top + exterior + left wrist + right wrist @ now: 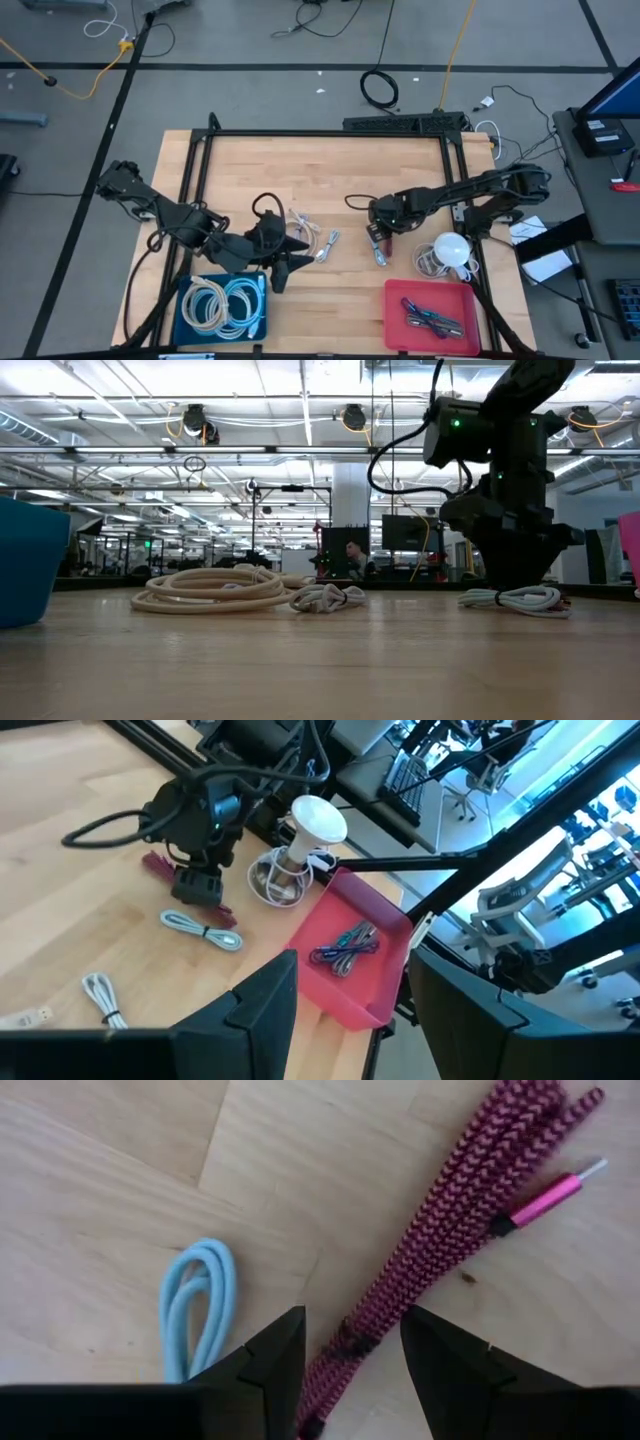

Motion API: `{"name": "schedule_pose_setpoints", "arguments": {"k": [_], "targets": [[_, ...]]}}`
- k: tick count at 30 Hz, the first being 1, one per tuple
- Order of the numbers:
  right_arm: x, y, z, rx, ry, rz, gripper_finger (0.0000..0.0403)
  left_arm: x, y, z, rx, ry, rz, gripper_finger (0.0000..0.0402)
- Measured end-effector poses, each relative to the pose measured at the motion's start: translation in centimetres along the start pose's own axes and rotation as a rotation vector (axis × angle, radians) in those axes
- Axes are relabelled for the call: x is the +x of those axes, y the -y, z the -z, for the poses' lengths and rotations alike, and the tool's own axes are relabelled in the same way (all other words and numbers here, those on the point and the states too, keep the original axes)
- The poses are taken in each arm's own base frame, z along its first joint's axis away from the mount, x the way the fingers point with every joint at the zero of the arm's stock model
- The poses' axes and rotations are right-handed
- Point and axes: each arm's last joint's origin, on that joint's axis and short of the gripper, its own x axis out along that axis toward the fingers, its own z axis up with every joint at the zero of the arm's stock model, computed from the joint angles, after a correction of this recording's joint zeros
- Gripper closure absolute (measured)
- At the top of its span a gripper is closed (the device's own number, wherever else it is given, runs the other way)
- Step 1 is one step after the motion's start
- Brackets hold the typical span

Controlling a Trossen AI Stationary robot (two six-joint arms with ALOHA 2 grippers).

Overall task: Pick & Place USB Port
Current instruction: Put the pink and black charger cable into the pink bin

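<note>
right claw (350, 1355) open, straddling magenta cable (450, 1220)

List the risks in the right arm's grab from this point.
1. The right hand, open, straddles the magenta cable, a loose bundle of strands; closing may pinch only some, the rest trailing.
2. The light blue cable lies close beside one finger and could get nudged or caught.
3. The plug end sticks out and might snag on the red tray.
The left hand waits by the blue bin.
</note>
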Motion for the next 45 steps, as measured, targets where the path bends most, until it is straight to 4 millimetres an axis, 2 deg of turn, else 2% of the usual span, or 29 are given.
{"name": "schedule_pose_setpoints", "arguments": {"k": [7, 11, 16, 20, 24, 28, 33, 37, 41, 45], "targets": [[0.2, -0.1, -0.1, -0.009, 0.028, 0.009, 0.0255, 0.0, 0.0, 0.0, -0.008, 0.003, -0.002, 0.0206], [0.2, 0.0, -0.1, -0.017, 0.036, 0.024, 0.0297, 0.0, 0.0, 0.0, -0.009, 0.004, -0.002, 0.0206], [0.2, -0.2, -0.3, -0.054, 0.071, 0.004, 0.0378, 0.1, -0.1, -0.1, -0.011, 0.007, -0.005, 0.0206], [0.0, -1.1, -0.7, -0.090, 0.097, -0.083, 0.0383, 0.1, -0.2, -0.2, -0.011, 0.009, -0.009, 0.0206], [-2.1, -3.4, -1.2, -0.160, 0.159, -0.247, 0.0376, 0.2, -0.3, -0.3, -0.012, 0.009, -0.015, 0.0206], [-7.0, -7.0, -0.5, -0.331, 0.252, -0.455, 0.0389, 0.2, -0.4, -0.3, -0.011, 0.005, -0.021, 0.0206], [-14.1, -9.5, 4.3, -0.567, 0.260, -0.591, 0.0389, -0.1, -0.6, -0.3, -0.014, -0.010, -0.033, 0.0206], [-17.1, -9.4, 9.9, -0.714, 0.128, -0.560, 0.0389, -0.6, -0.9, -0.6, -0.019, -0.021, -0.047, 0.0206], [-17.7, -8.3, 15.7, -0.783, -0.036, -0.528, 0.0389, -1.2, -1.3, -0.9, -0.019, -0.027, -0.062, 0.0206], [-16.5, -6.3, 20.3, -0.759, -0.124, -0.419, 0.0389, -2.0, -1.7, -1.5, -0.036, -0.021, -0.065, 0.0206]]}}
